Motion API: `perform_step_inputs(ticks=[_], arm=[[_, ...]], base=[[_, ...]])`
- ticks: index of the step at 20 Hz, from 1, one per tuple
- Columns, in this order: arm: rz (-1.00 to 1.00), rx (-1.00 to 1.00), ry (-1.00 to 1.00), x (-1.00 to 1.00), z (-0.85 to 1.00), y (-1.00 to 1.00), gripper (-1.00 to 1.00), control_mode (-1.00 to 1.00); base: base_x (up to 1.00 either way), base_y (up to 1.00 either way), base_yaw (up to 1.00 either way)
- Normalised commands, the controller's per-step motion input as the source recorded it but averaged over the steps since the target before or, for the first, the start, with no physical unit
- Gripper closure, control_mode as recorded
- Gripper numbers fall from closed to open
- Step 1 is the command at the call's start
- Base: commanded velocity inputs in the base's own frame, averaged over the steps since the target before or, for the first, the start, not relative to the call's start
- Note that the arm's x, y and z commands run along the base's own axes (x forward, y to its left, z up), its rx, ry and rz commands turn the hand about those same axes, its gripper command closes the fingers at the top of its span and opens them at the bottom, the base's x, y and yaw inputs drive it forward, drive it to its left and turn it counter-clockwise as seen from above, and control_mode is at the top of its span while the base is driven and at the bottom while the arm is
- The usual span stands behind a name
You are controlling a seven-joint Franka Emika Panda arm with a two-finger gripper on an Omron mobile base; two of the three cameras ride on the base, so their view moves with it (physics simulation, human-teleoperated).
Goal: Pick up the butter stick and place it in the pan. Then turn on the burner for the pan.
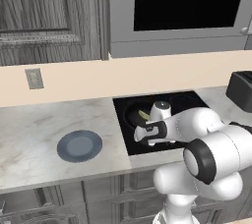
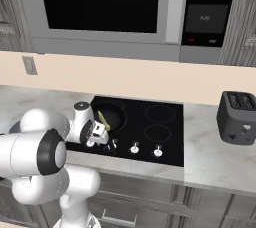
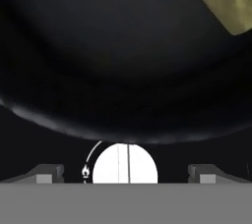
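In the pan (image 2: 111,115) on the cooktop (image 2: 165,127), butter stick (image 2: 103,120) already lying, so first step judged done. Gripper (image 3: 125,173) with jaws wide apart, nothing held, just above a white knob (image 3: 125,164). Next: close on knob, turn for the burner.

White arm folded forward over the front edge of the cooktop (image 2: 165,122), wrist bent down, gripper (image 3: 125,171) held low just above the cooktop's front left knob (image 3: 125,164), jaws spread wide and empty, one dark fingertip either side of that knob.
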Motion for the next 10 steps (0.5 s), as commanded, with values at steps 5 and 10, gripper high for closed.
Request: perform_step_inputs(ticks=[5,10], arm=[[0.00,0.00,0.00,0.11,-0.04,0.00,-1.00,-1.00],[0.00,0.00,0.00,0.14,0.00,0.00,-1.00,-1.00]], base=[[0.00,0.00,0.00],[0.00,0.00,0.00]])
